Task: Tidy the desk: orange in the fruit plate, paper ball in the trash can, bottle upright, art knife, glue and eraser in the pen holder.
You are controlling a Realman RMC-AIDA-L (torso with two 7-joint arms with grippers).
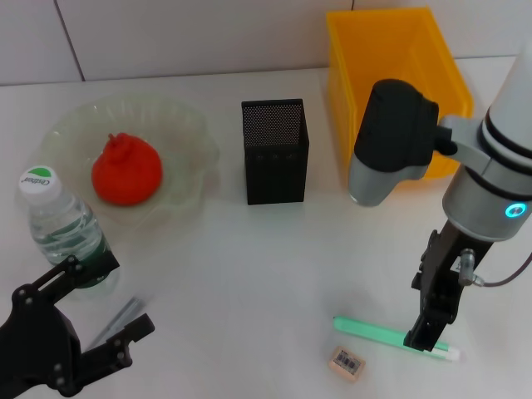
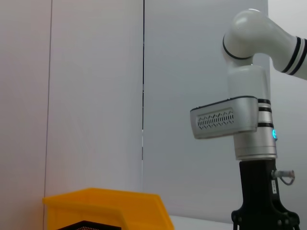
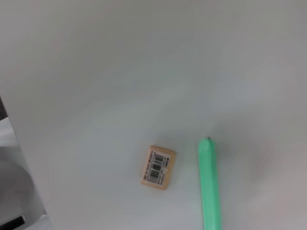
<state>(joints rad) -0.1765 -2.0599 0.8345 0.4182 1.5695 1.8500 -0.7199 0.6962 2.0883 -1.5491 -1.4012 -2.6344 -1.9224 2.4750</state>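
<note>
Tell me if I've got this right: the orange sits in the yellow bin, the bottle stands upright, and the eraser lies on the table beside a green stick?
Not quite. The orange sits in the pale-green fruit plate, not the yellow bin, as the head view shows. The rest holds: the bottle stands upright, and the eraser lies on the table beside the green stick.

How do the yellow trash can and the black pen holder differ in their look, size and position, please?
The trash can is bright yellow with solid sloping walls; the pen holder is black perforated mesh with straight walls. The trash can is wider and rectangular, the pen holder narrower and square. The trash can stands farther back on the right, the pen holder centrally. Both stand upright and open-topped.
</note>
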